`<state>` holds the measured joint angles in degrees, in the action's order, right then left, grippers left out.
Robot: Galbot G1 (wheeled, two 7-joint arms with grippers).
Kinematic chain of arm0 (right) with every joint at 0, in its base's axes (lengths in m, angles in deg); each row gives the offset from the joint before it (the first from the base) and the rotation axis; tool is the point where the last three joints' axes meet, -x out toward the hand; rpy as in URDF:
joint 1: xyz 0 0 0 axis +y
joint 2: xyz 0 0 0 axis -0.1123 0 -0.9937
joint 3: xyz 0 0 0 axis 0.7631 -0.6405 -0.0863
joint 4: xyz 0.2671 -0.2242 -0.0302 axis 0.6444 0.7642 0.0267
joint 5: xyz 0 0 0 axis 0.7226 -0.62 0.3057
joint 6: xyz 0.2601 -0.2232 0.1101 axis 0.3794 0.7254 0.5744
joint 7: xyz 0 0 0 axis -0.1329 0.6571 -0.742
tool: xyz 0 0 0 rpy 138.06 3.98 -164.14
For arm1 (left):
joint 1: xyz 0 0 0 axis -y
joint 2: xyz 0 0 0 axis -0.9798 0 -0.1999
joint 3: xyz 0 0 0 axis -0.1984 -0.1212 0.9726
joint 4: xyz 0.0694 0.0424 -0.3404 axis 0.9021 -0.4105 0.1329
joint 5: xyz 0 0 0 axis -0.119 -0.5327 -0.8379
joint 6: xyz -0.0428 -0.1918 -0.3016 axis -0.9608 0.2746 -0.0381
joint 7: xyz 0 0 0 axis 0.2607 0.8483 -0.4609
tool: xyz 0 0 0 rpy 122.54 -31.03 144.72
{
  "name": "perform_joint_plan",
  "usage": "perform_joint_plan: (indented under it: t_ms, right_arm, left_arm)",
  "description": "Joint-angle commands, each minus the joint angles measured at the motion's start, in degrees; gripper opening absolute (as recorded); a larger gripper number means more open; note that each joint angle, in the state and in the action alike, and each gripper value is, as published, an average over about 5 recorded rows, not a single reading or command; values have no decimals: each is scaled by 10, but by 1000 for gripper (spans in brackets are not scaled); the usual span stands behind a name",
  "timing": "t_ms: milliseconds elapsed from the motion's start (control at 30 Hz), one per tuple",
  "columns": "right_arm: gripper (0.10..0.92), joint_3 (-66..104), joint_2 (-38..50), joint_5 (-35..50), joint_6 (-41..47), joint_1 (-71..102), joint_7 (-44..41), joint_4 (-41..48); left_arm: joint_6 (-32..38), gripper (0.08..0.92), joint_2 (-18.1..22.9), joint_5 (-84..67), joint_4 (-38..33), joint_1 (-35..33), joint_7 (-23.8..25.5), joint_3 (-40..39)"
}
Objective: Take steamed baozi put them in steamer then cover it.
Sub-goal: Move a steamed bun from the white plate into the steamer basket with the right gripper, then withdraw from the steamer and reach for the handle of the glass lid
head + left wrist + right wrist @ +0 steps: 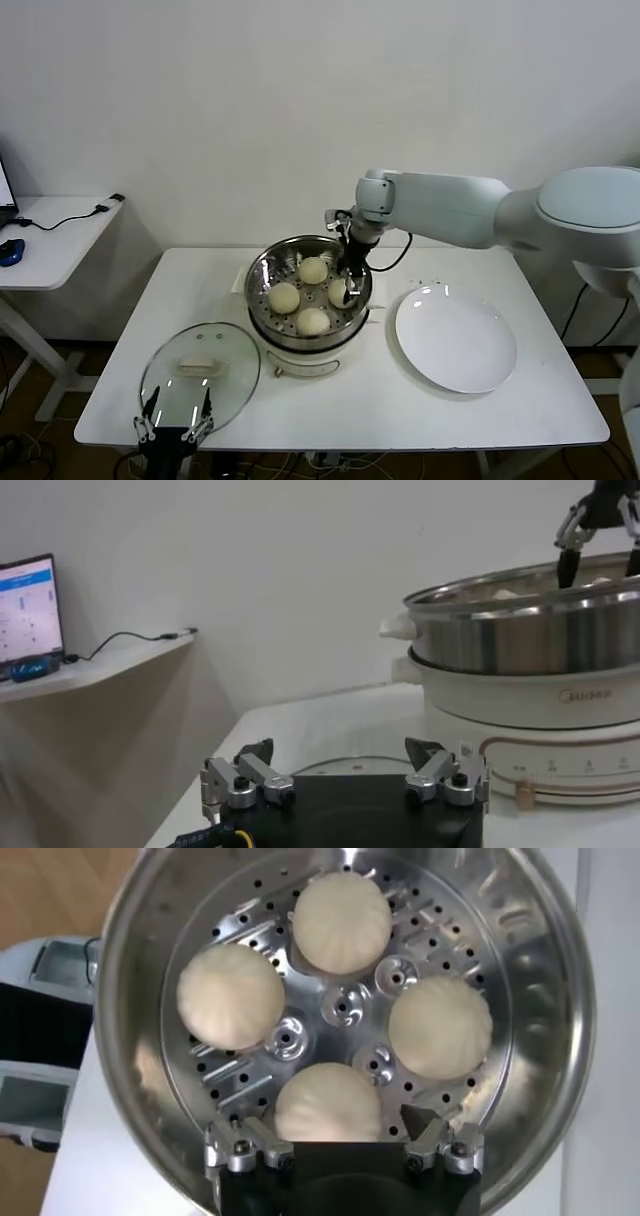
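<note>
four steamed baozi sit in the steamer at the middle of my bench.

my right gripper hangs inside the steamer's rim, its fingers released either side of the rightmost bun. my left gripper waits at the bench's near edge, fingers spread wide, by the glass lid. a white plate lies beside the steamer.

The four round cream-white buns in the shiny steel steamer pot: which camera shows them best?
The right wrist view: it looks straight down into the shiny steel steamer pot, so all four round cream-white buns show on the perforated tray. The head view also shows all four, though the right gripper overlaps one. The left wrist view shows only bun tops above the rim.
</note>
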<state>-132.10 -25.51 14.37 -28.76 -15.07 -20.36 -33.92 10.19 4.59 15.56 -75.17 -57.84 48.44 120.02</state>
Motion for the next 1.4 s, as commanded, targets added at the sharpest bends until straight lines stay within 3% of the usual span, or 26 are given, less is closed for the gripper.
perform_joint_plan:
  t_ms: [33,267,433,700,933,1167,1400]
  right_arm:
    - [823,13,55,10,-22,-55,-23,-37]
    - [823,59,162,48,-114,-65,33,-89]
    - [823,124,260,94,-168,-10,144,-153]
    - [823,360,380,102,-237,223,329,-231]
    - [823,582,423,81,-260,450,408,-284]
    - [823,824,430,54,-268,692,418,-316]
    - [823,1028,374,3,-259,886,412,-340]
  left_arm:
    - [1,823,0,0,0,-1,0,0]
    - [0,823,1,3,-2,2,0,3]
    - [-3,823,2,4,-3,7,0,10]
    - [-7,823,7,9,-2,17,-1,19]
    - [-12,823,11,36,-11,21,8,28]
    - [1,823,10,112,-16,25,21,42]
    - [12,823,8,361,-8,46,13,61]
